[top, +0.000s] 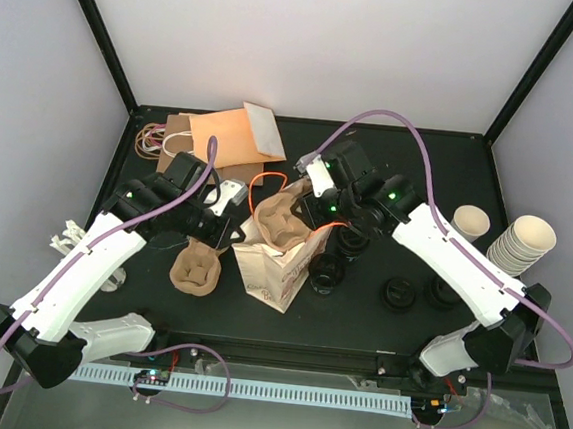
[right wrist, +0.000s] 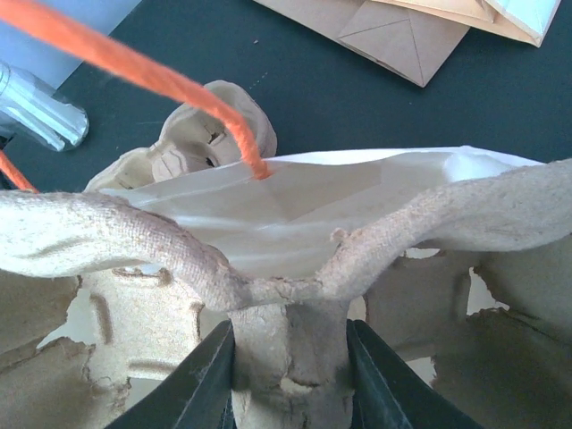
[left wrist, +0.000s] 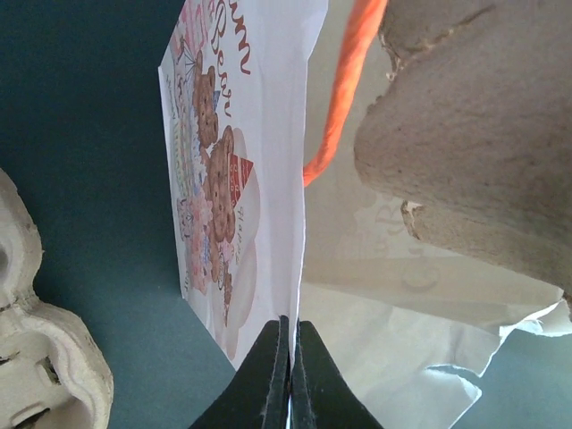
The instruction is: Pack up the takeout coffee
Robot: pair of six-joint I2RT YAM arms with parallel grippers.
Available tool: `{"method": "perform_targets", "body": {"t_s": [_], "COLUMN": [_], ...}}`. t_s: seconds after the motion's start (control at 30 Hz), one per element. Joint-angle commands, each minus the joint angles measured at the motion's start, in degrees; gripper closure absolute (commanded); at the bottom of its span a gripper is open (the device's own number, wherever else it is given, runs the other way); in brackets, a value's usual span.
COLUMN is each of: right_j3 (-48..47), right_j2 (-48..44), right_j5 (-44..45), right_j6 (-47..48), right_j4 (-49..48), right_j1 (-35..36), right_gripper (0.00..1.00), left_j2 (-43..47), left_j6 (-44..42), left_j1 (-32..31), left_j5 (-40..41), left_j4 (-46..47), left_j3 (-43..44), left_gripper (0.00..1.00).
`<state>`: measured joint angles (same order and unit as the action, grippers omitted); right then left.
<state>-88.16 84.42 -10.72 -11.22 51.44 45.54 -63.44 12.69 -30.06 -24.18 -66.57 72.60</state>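
While the near part of the desk (top: 358, 316) carries black lids (top: 397, 291) and a spare pulp carrier (top: 195, 267) lying flat, the printed paper bag (top: 279, 274) stands level with them, between the two arms. The left tool (left wrist: 290, 335) is pinched tight on the bag's edge, its jaws meeting on the paper. The right tool (right wrist: 290, 357) clamps the central ridge of a second pulp carrier (right wrist: 116, 237), which sits in the bag's open mouth beside an orange handle (right wrist: 161, 80). Farther back on the right, the takeout coffee (top: 471, 222) stands upright on the desk, just beside a stack of cups (top: 525, 242) and well apart from the bag. Flat paper bags (top: 235, 138) lie at the far edge.
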Motion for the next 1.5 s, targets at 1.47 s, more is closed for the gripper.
{"method": "perform_targets", "body": {"t_s": [1.47], "right_j3": [-5.27], "right_j2": [4.41], "right_j5": [21.79], "right_j6": [4.52], "right_j4": [11.78], "right_j1": [8.95], "right_gripper": [0.67], "left_j2": [0.45], "left_j6": [-0.07], "left_j1": [0.74], "left_j5": [3.99], "left_j4": [-1.29], "left_j3": [3.46], "left_gripper": [0.98]}}
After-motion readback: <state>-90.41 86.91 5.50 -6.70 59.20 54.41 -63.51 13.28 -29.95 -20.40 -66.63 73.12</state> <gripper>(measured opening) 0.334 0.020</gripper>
